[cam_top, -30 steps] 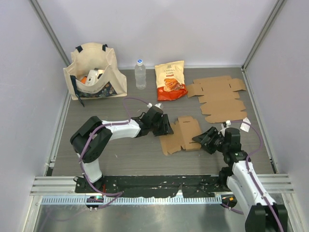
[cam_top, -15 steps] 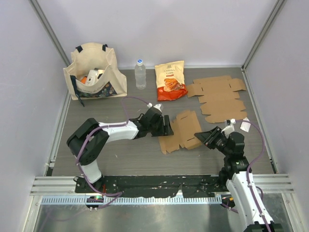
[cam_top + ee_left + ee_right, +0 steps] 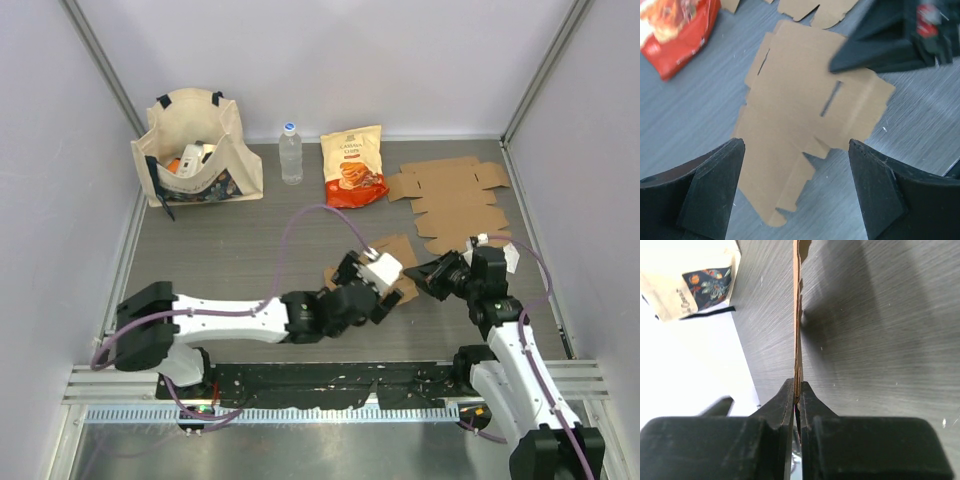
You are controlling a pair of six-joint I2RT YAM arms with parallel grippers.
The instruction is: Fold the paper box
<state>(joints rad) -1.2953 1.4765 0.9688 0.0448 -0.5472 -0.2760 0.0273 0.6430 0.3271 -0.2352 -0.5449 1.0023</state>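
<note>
The paper box is a flat brown cardboard blank [image 3: 400, 250] held up off the grey table, seen from above in the left wrist view [image 3: 805, 105]. My left gripper [image 3: 378, 283] hovers over its near part, open wide [image 3: 796, 145] with nothing between the fingers. My right gripper [image 3: 430, 277] is shut on the blank's right edge. The right wrist view shows the cardboard edge-on [image 3: 797, 315], pinched between the black fingers [image 3: 797, 390]. The right gripper's fingers [image 3: 875, 45] also show in the left wrist view, on the blank's far right corner.
A second flat cardboard blank [image 3: 455, 200] lies at the back right. An orange snack bag [image 3: 352, 167], a water bottle [image 3: 290, 152] and a cream tote bag [image 3: 195, 150] stand along the back. Metal rails border the table's sides.
My left arm has swung from the blank's left side to above its near part, and its jaws have opened wider. My right gripper has closed on the blank's right edge.
</note>
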